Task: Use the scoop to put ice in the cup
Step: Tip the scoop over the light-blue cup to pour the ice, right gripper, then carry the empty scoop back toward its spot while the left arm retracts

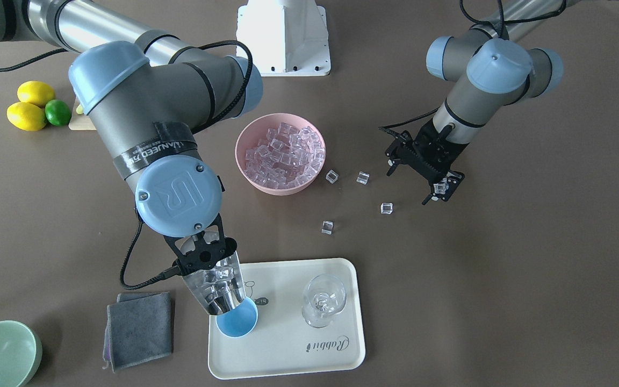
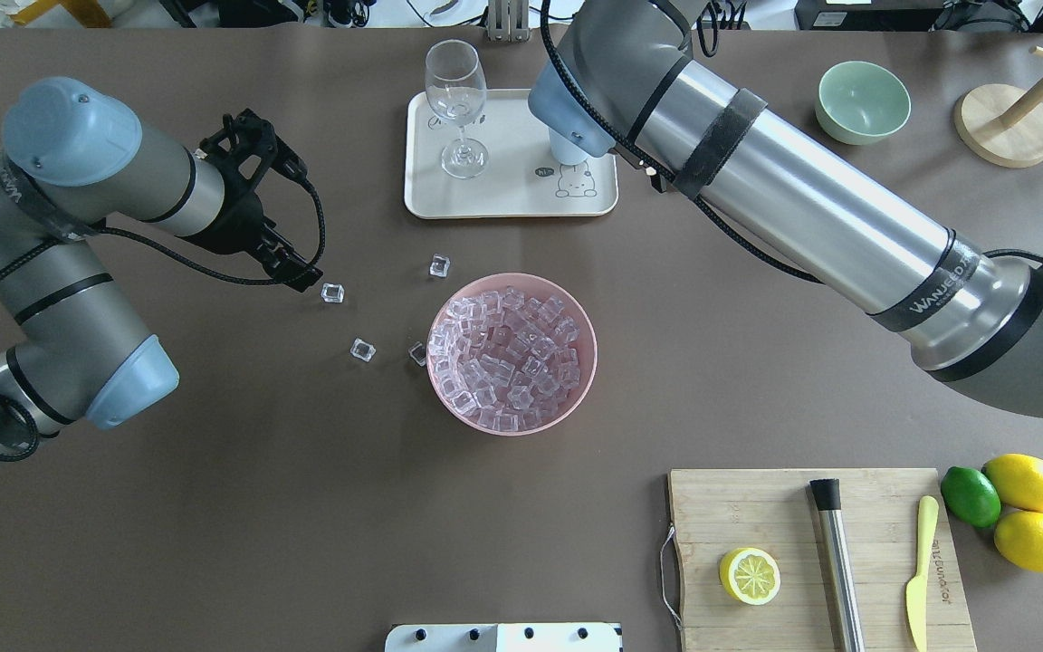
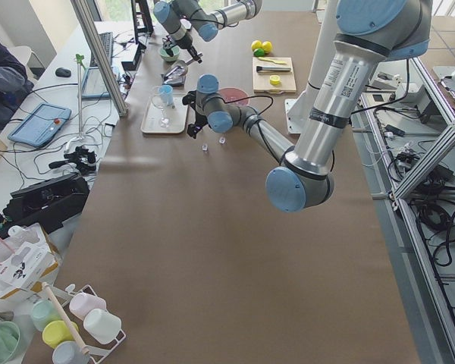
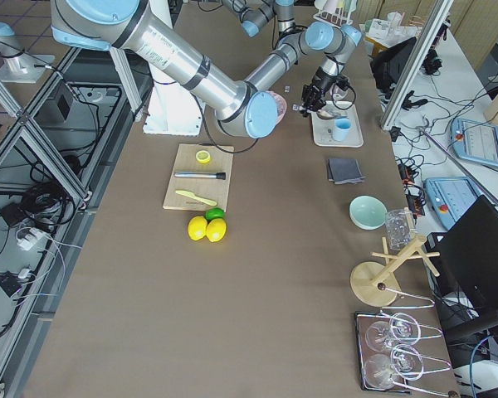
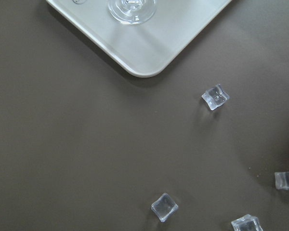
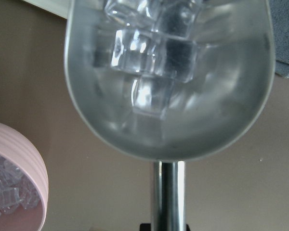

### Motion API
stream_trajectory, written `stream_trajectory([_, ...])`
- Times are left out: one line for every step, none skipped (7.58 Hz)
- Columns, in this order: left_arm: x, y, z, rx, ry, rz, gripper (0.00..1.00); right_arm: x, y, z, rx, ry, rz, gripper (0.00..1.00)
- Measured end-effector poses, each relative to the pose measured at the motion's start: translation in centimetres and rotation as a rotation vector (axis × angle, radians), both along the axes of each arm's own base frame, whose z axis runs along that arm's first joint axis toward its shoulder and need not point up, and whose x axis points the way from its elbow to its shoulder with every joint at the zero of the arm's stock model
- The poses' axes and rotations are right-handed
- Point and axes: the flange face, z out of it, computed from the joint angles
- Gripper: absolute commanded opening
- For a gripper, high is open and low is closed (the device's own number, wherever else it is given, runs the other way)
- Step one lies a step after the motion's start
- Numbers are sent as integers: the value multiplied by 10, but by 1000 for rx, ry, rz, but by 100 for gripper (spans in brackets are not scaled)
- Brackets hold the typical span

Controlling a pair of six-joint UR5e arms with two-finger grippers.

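My right gripper (image 1: 207, 257) is shut on the rod handle of the steel scoop (image 1: 218, 287). The scoop is tipped forward over the light-blue cup (image 1: 238, 321), which stands on the cream tray (image 1: 288, 355). Several clear ice cubes (image 6: 151, 53) lie in the scoop's trough (image 6: 221, 110). A pink bowl (image 1: 240, 148) mid-table is full of ice (image 1: 285, 153). Several loose cubes (image 1: 386, 208) lie on the table beside it. My left gripper (image 1: 410, 188) looks open and empty; it hovers over the table near those loose cubes (image 5: 215, 96).
A clear stemmed glass (image 1: 323, 301) stands on the tray next to the cup. A grey cloth (image 1: 138, 328) and a pale green bowl (image 1: 0, 355) lie past the tray. A cutting board (image 2: 757, 516) with a lemon half, steel cylinder and knife sits near lemons (image 2: 1024, 480).
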Motion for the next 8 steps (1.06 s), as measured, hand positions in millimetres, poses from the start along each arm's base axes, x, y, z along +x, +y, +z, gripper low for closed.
stream_trajectory([1,-1,0,-13,-17,2,100,0,-4,-1,-19,12,-27,0])
stream_trajectory([2,-3,-4,-19,-26,3,100,-1,-6,-3,-34,21,-64,0])
stream_trajectory([3,-4,-8,-19,-29,4,100,-2,-9,-4,-47,28,-98,0])
stream_trajectory([4,-4,-8,-20,-31,5,100,-3,-11,-2,-59,33,-130,0])
stream_trajectory([5,-3,-7,-18,-33,9,100,-5,-13,-2,-71,44,-157,0])
stream_trajectory([8,-1,-6,-5,-39,24,100,-3,-15,-8,-80,59,-189,0])
stream_trajectory([13,3,-5,18,-54,55,100,2,-19,-12,-88,67,-209,0])
stream_trajectory([16,6,1,33,-97,96,99,5,-22,-13,-95,73,-218,0])
